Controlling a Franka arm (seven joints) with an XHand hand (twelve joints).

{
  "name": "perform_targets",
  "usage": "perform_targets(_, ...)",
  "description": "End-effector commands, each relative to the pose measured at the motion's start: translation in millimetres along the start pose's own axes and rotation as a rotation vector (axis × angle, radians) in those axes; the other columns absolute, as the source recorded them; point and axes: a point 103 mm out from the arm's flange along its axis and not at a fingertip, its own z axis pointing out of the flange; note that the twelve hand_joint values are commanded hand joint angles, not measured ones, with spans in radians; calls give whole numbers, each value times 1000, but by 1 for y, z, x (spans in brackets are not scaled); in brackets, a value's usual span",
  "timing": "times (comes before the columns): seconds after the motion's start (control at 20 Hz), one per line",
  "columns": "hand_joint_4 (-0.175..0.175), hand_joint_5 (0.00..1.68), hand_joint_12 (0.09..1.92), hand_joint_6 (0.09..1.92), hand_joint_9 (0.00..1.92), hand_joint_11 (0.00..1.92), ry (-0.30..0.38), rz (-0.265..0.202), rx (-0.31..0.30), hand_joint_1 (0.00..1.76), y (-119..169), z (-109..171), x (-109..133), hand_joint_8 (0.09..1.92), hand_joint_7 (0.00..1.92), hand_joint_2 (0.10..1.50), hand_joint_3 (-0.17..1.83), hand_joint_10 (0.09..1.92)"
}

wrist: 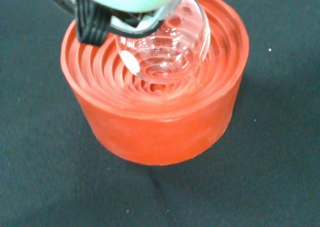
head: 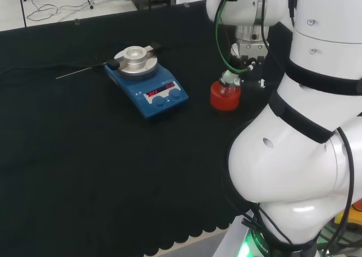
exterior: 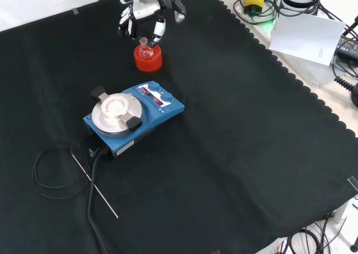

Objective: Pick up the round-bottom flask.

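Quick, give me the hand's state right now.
Hand: poised just above the round-bottom flask, which sits in its red ribbed stand; fingers hang down around the neck, but whether they have closed on it cannot be told.

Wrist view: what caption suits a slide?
A clear round-bottom flask sits in a red ribbed stand on black cloth.
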Motion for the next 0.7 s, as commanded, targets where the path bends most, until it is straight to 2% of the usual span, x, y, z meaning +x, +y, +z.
perform_targets(0.05,22,1165,1318,923,609,362,38,9,-13,1132,-6,-22,-5,615,341,649,782,560)
perform_targets(0.35,2,1168,1318,932,611,367,55,-8,-44,1137,-19,-56,0,618,344,634,811,563)
perform_targets(0.6,-4,1168,1319,934,612,370,53,-34,-76,1139,-27,-85,15,619,344,631,816,564)
perform_targets(0.7,-18,1170,1319,934,613,373,47,-46,-90,1142,-28,-95,21,620,345,626,824,565)
